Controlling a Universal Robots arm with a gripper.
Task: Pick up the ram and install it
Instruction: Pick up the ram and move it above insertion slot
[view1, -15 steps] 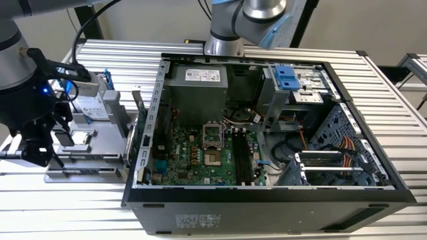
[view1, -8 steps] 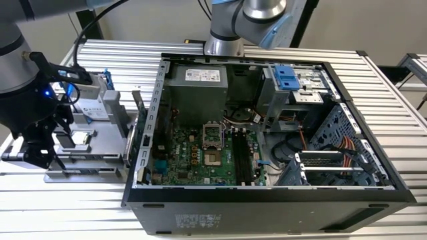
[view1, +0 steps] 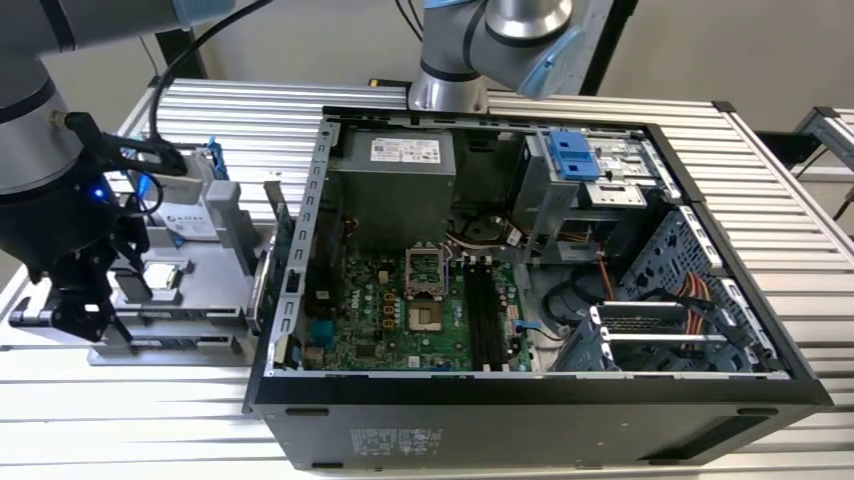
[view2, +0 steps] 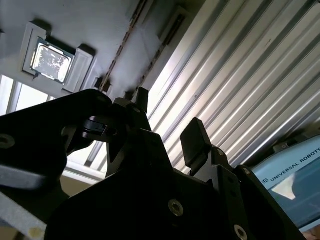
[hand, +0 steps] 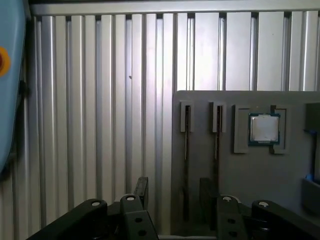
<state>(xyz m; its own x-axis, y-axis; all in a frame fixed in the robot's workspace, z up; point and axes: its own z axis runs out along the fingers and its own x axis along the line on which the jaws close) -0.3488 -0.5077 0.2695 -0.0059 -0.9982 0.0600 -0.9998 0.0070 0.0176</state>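
The hand is open above the grey holder on the counter. The ram stands on edge in its slot, in line between the fingers. Better, I think, to descend centred and grip its flat faces.

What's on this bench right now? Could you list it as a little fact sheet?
gray holder: lies on the slatted table
gripper: open, holding nothing, over the gray holder's edge
ram: thin dark stick on edge in a holder slot, not yet picked up
processor: square silver chip in a holder pocket
computer case: open, beside the gray holder
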